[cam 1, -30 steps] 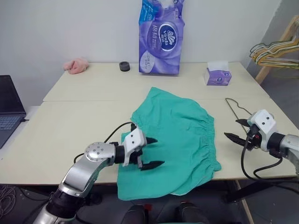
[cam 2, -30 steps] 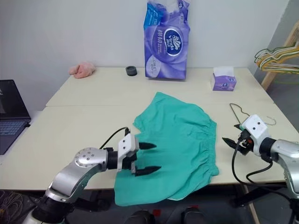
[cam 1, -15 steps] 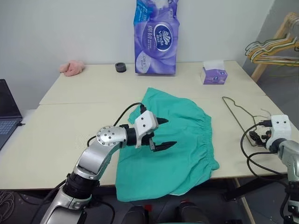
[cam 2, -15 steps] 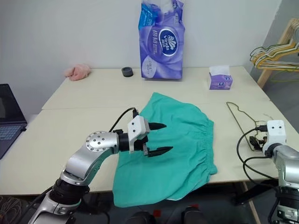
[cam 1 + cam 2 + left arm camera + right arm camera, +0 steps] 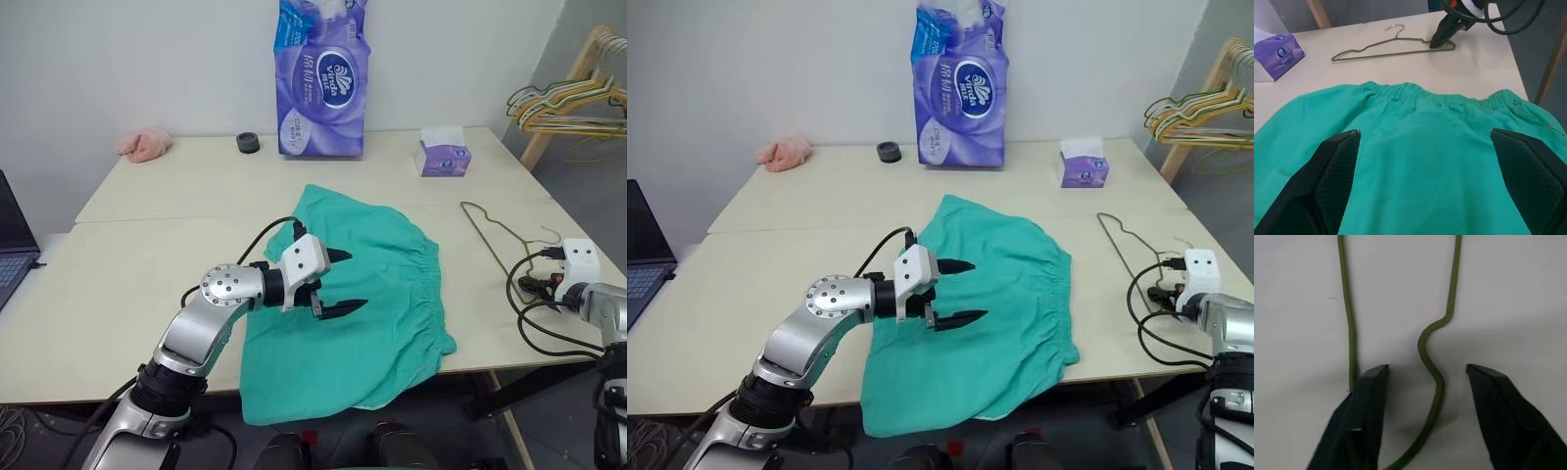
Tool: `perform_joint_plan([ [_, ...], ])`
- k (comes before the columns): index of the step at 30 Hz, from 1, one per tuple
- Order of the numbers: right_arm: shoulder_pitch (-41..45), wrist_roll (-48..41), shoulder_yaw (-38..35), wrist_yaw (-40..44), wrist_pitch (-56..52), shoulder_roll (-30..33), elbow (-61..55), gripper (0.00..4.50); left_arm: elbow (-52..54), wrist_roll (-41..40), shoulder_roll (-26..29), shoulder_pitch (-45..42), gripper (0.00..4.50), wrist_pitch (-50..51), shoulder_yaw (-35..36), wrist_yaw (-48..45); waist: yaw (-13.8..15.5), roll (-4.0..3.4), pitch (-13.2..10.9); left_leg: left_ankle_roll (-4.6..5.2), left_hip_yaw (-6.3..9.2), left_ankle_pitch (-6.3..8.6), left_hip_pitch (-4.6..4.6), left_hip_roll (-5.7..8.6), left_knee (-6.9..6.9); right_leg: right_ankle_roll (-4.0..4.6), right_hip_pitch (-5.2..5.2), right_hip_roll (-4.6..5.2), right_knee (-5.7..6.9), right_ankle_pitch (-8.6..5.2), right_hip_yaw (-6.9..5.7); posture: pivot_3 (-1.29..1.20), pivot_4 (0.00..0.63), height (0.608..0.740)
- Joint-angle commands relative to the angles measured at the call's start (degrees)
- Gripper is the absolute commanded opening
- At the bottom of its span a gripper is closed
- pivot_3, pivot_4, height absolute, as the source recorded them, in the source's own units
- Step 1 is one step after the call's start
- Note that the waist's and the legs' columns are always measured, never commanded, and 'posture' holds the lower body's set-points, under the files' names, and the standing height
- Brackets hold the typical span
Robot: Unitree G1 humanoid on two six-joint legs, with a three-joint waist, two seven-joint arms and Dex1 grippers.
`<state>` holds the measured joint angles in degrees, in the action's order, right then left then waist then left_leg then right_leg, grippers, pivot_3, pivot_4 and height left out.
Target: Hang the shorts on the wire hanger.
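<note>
Shorts spread flat, bare hanger beside them at the worktop's right edge.

The left gripper [image 5: 341, 281] hovers over the soft teal-green cloth shorts [image 5: 377, 313], jaws wide apart and empty; its wrist view shows the gathered elastic waistband facing the thin grey-olive wire hanger [image 5: 1393, 45]. The right gripper [image 5: 1427, 406] rests at the hanger's end, and its wrist view shows a kinked stretch of wire between half-parted jaws, one finger [image 5: 1364, 401] touching the other strand.
</note>
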<state>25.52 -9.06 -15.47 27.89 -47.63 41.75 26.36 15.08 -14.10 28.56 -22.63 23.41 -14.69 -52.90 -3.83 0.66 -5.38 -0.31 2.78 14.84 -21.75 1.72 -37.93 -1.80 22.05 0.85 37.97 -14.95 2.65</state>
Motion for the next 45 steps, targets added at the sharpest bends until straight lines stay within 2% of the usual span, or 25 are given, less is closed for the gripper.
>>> perform_joint_plan([
  [1,-2.4,1.7,3.5,1.1,-0.6,0.6,1.1,1.58,0.5,0.2,-0.2,-0.5,4.5,-1.0,0.3,0.6,0.2,0.17,0.1,0.0,0.02,0.0,0.0,0.0,-0.01,0.0,-0.01,0.0,0.0,0.0,0.0,-0.1,0.053,0.74],
  [5,-6.2,2.2,5.7,1.9,1.5,1.0,-1.5,0.16,1.1,-0.4,-0.4,0.1,4.5,0.1,0.4,1.0,0.9,0.55,0.5,0.0,0.13,0.0,0.01,0.0,-0.02,-0.08,-0.09,0.01,-0.05,-0.05,-0.06,-0.1,0.053,0.74],
  [6,-6.5,1.7,5.1,1.8,1.0,0.9,-1.9,0.02,1.3,-0.5,-0.4,0.2,4.5,0.3,0.4,1.1,1.0,0.63,0.6,0.0,0.16,0.0,0.01,0.0,-0.03,-0.08,-0.12,0.02,-0.07,-0.05,-0.08,-0.1,0.054,0.74],
  [14,-7.2,1.7,0.9,0.0,5.4,3.1,-5.2,0.02,-1.0,-2.3,-1.7,-1.1,4.5,2.9,3.2,3.4,1.4,0.69,0.6,0.0,0.2,0.01,0.17,0.04,-0.02,-0.08,-0.33,0.09,-0.15,-0.05,-0.12,-0.11,0.054,0.74],
  [23,-15.8,9.6,7.2,3.8,24.3,10.8,-22.5,0.02,-7.4,-2.3,-1.7,-4.9,4.5,2.0,7.3,5.4,0.3,0.22,0.7,0.01,0.08,0.01,0.08,0.07,0.05,-0.33,-0.09,0.12,-0.06,-0.19,-0.03,-0.12,0.052,0.74],
  [28,-18.8,15.9,10.9,4.1,36.0,13.6,-29.9,0.02,-8.1,-5.7,-1.1,-5.8,4.5,5.4,9.6,3.7,-0.4,0.17,0.8,-0.03,0.06,0.05,0.03,-0.05,0.06,-0.34,0.02,0.12,-0.01,-0.2,-0.03,-0.12,0.052,0.74],
  [34,-17.5,28.0,18.6,4.5,56.1,18.9,-33.3,0.02,-13.1,-7.1,3.7,-8.6,4.5,8.0,11.9,0.1,-0.7,0.17,0.7,-0.04,0.06,0.06,0.02,-0.05,0.05,-0.34,0.06,0.1,-0.01,-0.22,-0.08,-0.12,0.051,0.74],
  [40,-13.9,33.2,22.8,6.6,65.0,19.6,-31.6,0.02,-18.1,-9.6,7.7,-12.8,4.5,11.5,12.9,-5.7,-0.8,0.18,0.7,-0.06,0.04,0.06,-0.02,0.01,0.01,-0.32,0.05,0.07,-0.04,-0.21,-0.09,-0.12,0.043,0.74],
  [45,-10.6,35.0,24.4,7.7,67.6,17.9,-31.2,0.02,-20.2,-9.0,9.7,-13.8,4.5,13.2,10.6,-8.8,-1.0,0.18,0.7,-0.06,0.04,0.06,-0.01,0.01,0.02,-0.09,0.08,0.15,0.0,-0.08,-0.08,-0.12,0.032,0.74],
])
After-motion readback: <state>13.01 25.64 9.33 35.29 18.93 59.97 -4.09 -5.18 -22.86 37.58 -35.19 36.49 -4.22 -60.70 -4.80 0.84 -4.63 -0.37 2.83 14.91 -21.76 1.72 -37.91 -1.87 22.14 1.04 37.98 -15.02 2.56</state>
